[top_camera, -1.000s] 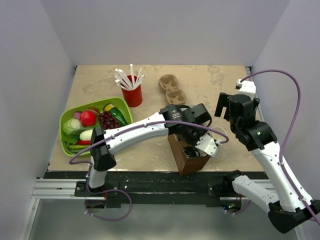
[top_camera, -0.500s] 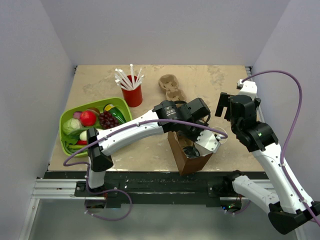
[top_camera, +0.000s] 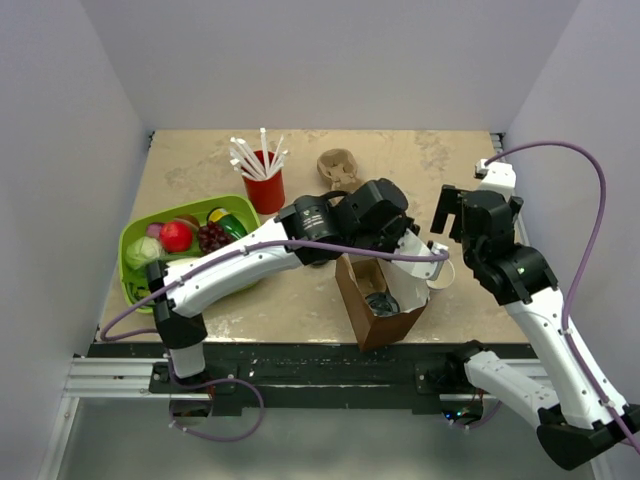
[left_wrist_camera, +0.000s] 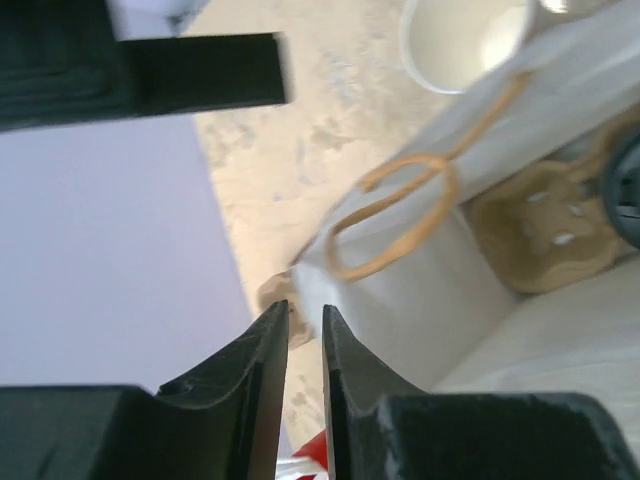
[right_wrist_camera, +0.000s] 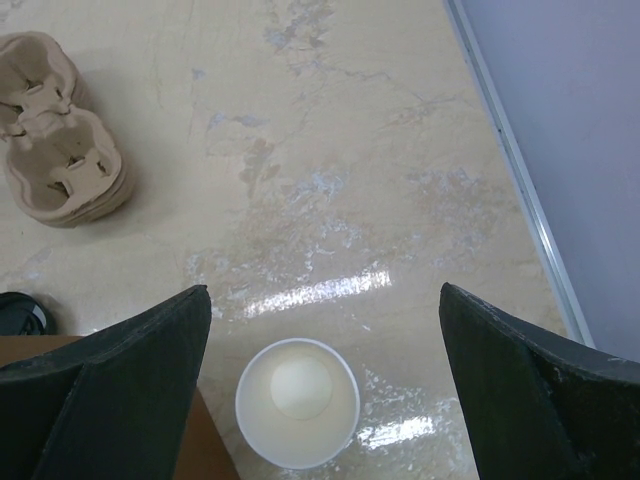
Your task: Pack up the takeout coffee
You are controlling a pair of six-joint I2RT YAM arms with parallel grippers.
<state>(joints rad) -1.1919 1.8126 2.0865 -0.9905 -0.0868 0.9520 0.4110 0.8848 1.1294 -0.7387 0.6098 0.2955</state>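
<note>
The takeout coffee, a small white paper cup under a round black plastic sip lid (top_camera: 380, 303), sits down inside the brown paper carrier bag (top_camera: 385, 330) near the front edge of the beige table (top_camera: 200, 160). From overhead I see only the dark lid, low between the bag's walls. I judge the cup stands on the bottom lid-up, which is how I want a drink to travel. The bag is upright with its mouth open. Its twisted paper handle (left_wrist_camera: 395, 225) droops to one side in my left wrist view, off the opening.

My left gripper (left_wrist_camera: 303, 310) hovers just above the bag's far side, its claw narrowed to a slit with nothing between the fingers. The cup is not in its hold, so I judge the packing essentially done. Next I would lift it straight clear, since a snag on the handle or wall could tip bag and coffee together.

Just right of the bag stands a lidless white paper cup (right_wrist_camera: 297, 400), upright and empty, a lookalike that is not part of the job. My right gripper (right_wrist_camera: 325, 290) hangs over it with the claw spread wide and holding nothing, out of the left arm's way.

Farther back are a tan moulded pulp cup carrier (right_wrist_camera: 60, 130), a red cup of white straws (top_camera: 265, 185) and a green basket of toy produce (top_camera: 124, 270), all well apart from the bag.
</note>
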